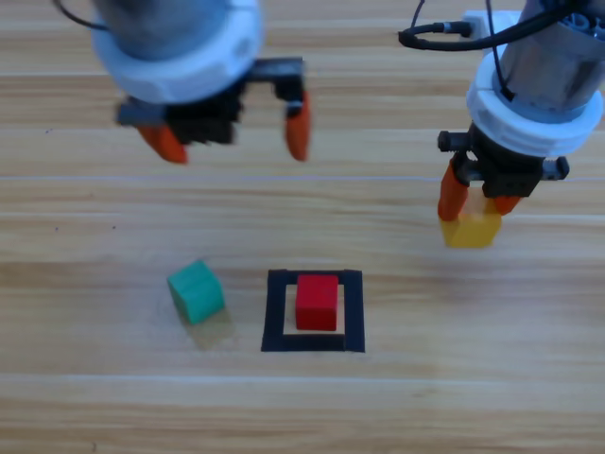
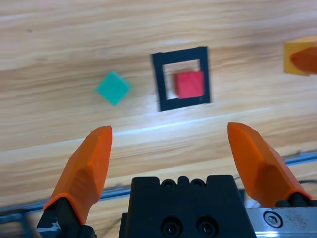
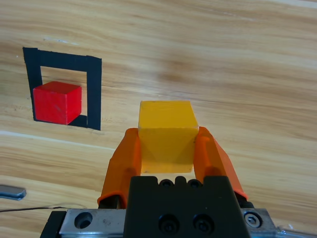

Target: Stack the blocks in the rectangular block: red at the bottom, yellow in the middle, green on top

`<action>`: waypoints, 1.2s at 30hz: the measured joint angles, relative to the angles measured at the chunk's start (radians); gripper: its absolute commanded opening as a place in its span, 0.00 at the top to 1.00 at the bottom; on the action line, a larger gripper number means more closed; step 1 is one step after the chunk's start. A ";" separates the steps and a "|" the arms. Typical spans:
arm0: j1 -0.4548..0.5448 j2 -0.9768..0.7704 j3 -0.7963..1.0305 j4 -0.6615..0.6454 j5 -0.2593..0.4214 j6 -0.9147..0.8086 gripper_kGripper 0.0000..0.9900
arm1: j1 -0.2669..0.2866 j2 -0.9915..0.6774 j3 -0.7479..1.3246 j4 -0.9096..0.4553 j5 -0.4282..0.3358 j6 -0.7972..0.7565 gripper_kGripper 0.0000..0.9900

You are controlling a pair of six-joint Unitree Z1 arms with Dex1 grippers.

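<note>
Right gripper [image 1: 480, 203]: clenched on the yellow cube [image 1: 472, 229], at 2 o'clock of the tape outline [image 1: 275, 312]
Red cube [image 1: 317, 302]: inside outline
Left gripper [image 1: 233, 139]: jaws apart, empty, at 11 o'clock of outline
Green cube [image 1: 197, 290]: at 9 o'clock, apart from outline
Risk: off-centre release could topple yellow or shove red onto the tape

The wooden table [image 1: 492, 378] fills every view, its pale planks running across the high view with darker grain streaks and thin seams between boards. A black cable [image 1: 444, 36] loops above it near the top right, and glare brightens some boards.
</note>
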 measured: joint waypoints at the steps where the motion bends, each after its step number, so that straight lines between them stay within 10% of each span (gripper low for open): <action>1: 0.011 -0.021 0.013 0.010 0.002 0.038 0.00 | 0.010 0.001 -0.001 0.006 0.000 0.021 1.00; 16: 0.641 -0.175 0.151 0.023 -0.167 0.740 0.00 | 0.159 0.291 -0.519 0.322 0.067 0.186 1.00; 36: 0.773 -0.199 0.243 0.001 -0.229 0.806 0.00 | 0.191 0.447 -0.741 0.384 0.071 0.226 1.00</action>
